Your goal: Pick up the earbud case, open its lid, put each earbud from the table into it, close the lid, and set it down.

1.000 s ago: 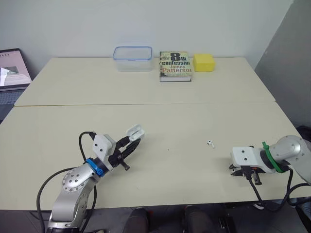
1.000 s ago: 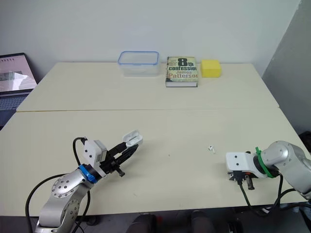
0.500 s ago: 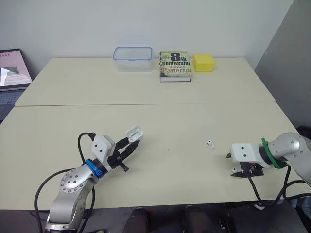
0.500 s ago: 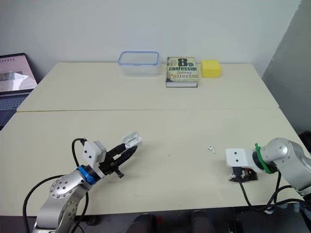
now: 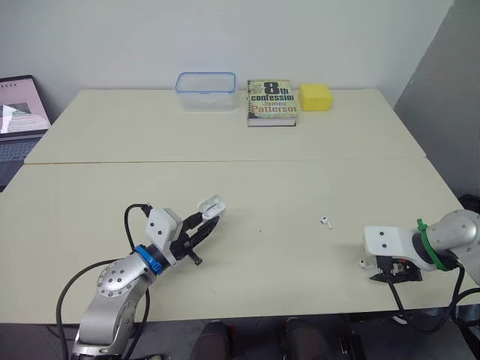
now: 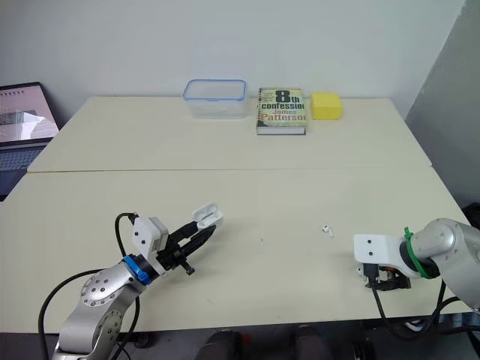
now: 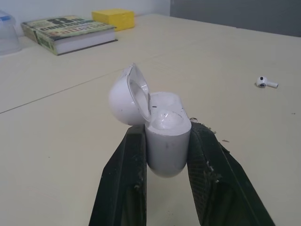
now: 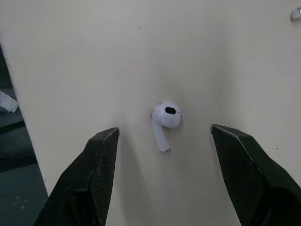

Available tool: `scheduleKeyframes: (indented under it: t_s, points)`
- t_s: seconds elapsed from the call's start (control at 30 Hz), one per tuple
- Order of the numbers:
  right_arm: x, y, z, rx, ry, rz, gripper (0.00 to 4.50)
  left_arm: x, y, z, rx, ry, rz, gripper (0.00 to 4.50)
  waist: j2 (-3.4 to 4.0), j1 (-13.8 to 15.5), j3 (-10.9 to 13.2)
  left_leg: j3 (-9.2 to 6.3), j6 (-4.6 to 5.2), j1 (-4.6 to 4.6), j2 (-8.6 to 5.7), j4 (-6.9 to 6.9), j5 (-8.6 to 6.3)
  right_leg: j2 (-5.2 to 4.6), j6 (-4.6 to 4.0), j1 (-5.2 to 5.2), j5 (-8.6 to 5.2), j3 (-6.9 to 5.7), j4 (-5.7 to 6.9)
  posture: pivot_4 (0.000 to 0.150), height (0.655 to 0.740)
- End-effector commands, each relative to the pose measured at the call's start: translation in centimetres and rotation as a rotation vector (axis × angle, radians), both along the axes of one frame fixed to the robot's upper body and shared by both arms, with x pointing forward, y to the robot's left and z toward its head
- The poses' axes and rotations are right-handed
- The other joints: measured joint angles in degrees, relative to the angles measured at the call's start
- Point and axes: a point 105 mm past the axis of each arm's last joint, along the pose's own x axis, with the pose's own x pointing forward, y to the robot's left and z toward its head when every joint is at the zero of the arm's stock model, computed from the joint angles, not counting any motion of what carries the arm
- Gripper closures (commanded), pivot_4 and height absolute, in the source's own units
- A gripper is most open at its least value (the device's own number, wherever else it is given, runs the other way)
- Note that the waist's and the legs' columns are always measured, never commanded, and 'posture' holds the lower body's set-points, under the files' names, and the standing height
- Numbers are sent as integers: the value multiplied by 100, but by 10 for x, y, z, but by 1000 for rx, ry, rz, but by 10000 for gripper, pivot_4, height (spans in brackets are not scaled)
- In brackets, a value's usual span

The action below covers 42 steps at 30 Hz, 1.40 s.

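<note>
My left gripper (image 5: 204, 223) is shut on the white earbud case (image 7: 164, 136), held a little above the table at the front left, its lid (image 7: 129, 101) hinged open. One white earbud (image 5: 325, 221) lies on the table right of centre. A second earbud (image 8: 164, 120) lies near the table's front right edge, directly between the spread fingers of my right gripper (image 5: 391, 274), which is open and holds nothing. In the left eye view this earbud (image 5: 362, 262) shows just left of the right gripper.
Along the far side of the back table stand a clear container with a blue rim (image 5: 205, 90), a book (image 5: 271, 102) and a yellow block (image 5: 316, 96). A laptop (image 5: 21, 105) sits at the far left. The table's front edge (image 5: 300, 315) runs close by the near side of the right gripper.
The right gripper went from shut to open and shifted slightly right toward the front edge; an earbud now shows on the table beside it. The left gripper kept holding the open case.
</note>
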Motion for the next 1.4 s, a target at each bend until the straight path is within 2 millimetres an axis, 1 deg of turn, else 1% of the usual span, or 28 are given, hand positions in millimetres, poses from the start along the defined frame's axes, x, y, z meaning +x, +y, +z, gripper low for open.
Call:
scheduleKeyframes:
  t_s: [0.03, 0.23, 0.43, 0.53, 0.63, 0.73, 0.77, 0.93, 1.0, 1.07, 1.17, 1.23, 1.4]
  points:
    - [9, 3, 3, -13, -30, 33, 12730, -1, -2, 9, 6, -44, -8, 36881, 0, -7, 0, 0, 0, 0, 0, 0, 0, 0, 0, 0, 0, 1, 0, 1500, 7400]
    - [13, 5, -2, -19, -20, 46, 12730, -3, 1, 8, 11, -40, 0, 36881, 0, -16, 0, -3, 0, -1, 0, 0, 0, 1, 0, 0, 0, 0, 1, 1500, 7400]
    - [9, 10, -3, -7, 9, 60, 12730, -3, 1, 6, 12, -35, 4, 36881, -1, -17, -1, -4, 0, 4, 1, 1, 0, 2, 0, 3, 0, -1, 3, 1500, 7400]
    - [7, 11, -4, -5, 19, 63, 18673, -3, 1, 6, 12, -33, 3, 36881, -1, -17, -1, -5, 0, 4, 1, 0, 0, 2, 0, 3, 0, -2, 3, 1500, 7400]
    - [5, 12, -4, -2, 28, 68, 29915, -2, 1, 5, 12, -32, 0, 36881, -1, -26, -1, -3, 0, 6, 1, 0, 0, 2, 0, 3, 0, 0, 4, 1500, 7400]
    - [4, 13, -3, 0, 33, 72, 39827, -1, 1, 5, 13, -31, -2, 36881, -1, -32, -1, 0, 0, 12, 1, 1, 0, 2, 0, 5, 0, 3, 8, 1500, 7400]
    - [4, 13, -3, 1, 33, 74, 40802, -1, 1, 5, 14, -32, -3, 36881, -1, -32, -1, 1, 0, 13, 1, 1, 0, 2, 0, 6, 0, 3, 9, 1500, 7400]
    - [4, 13, 2, 9, 24, 76, 40779, 0, 0, 4, 14, -29, -8, 36881, -1, -32, -1, 1, 0, 12, 1, 0, 0, 3, 0, 5, 0, 3, 9, 1500, 7400]
    - [7, 13, 9, 25, -3, 71, 40779, -1, 0, 3, 12, -30, -12, 36881, -1, -32, -1, 1, 0, 12, 1, 0, 0, 3, 0, 5, 0, 3, 9, 1500, 7400]
    - [11, 16, 21, 75, -31, 66, 40779, -1, -1, 4, 3, -34, -17, 36881, -1, -32, 0, 2, 0, 12, 0, 0, 0, 3, 0, 4, 0, 4, 10, 1500, 7400]
    - [15, 32, 46, 222, -67, 53, 40779, -2, -5, 8, -24, -50, -31, 36881, -1, -38, 0, 4, 0, 10, 0, 0, 0, 3, 0, 3, 0, 4, 10, 1500, 7400]
    - [15, 50, 63, 359, -80, 58, 40779, -2, -9, 11, -38, -63, -42, 36881, -1, -39, -1, 5, 0, 11, 0, 0, 0, 3, 0, 3, 1, 6, 11, 1500, 7400]
    - [18, 106, 101, 767, -126, 50, 40779, -2, -21, 17, -79, -81, -69, 36881, -3, -34, -1, -9, 0, 8, 2, 0, 0, 7, 0, 3, 1, -1, 15, 1500, 7400]
